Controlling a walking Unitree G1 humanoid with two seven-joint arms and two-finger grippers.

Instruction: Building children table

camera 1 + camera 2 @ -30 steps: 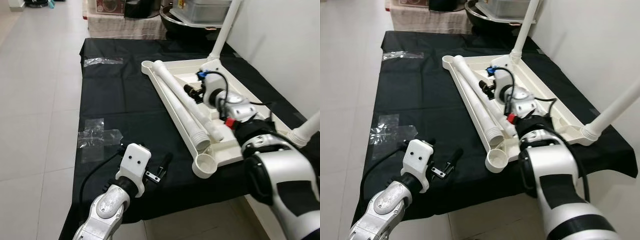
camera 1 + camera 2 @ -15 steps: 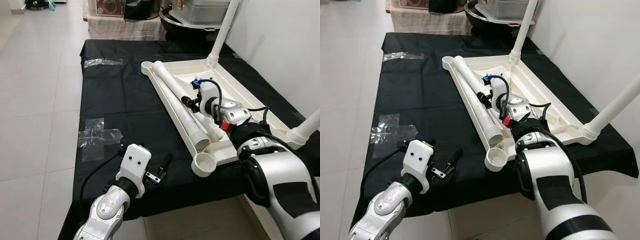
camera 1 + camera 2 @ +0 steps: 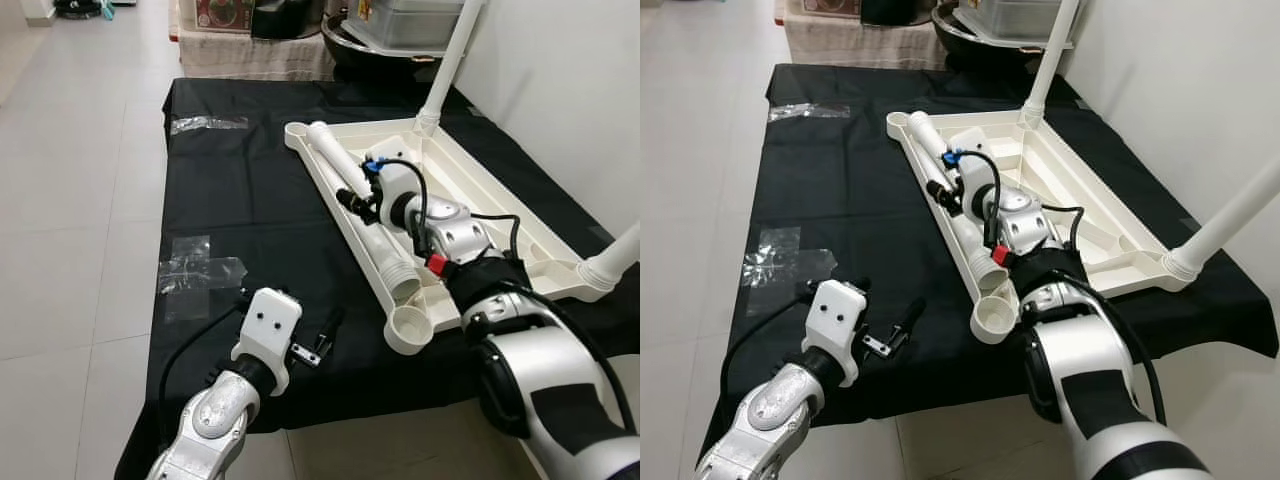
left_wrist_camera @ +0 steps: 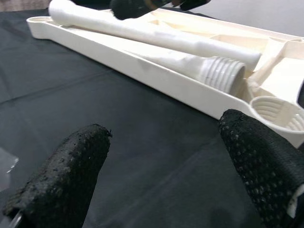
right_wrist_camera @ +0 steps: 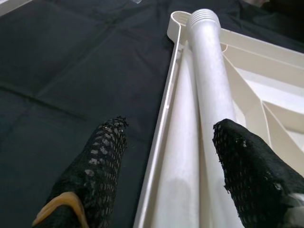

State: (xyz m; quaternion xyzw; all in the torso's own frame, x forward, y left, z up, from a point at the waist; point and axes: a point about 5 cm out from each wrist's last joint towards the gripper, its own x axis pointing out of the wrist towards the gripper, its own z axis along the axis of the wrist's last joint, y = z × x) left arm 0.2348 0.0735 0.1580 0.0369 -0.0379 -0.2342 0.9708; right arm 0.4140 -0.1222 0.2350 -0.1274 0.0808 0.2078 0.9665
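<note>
Left gripper (image 3: 322, 340) hovers spread over the black cloth (image 3: 250, 200). At its 2 o'clock, the upturned white plastic tabletop (image 3: 470, 190) holds two loose white plastic legs (image 3: 375, 235). Right gripper (image 5: 166, 171) hovers spread, straddling them.

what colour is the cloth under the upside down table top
Black; the cloth shows best in the left eye view, beneath the cream table top.

Pale glossy floor tiles (image 3: 70, 190) run along the left of a low table (image 3: 240, 190) draped in black cloth. A plain white wall (image 3: 560, 90) stands close on the right. Strips of clear tape (image 3: 195, 265) lie on the cloth. At the far end sits a patterned cloth-covered stand (image 3: 250, 50) with dark pots
</note>
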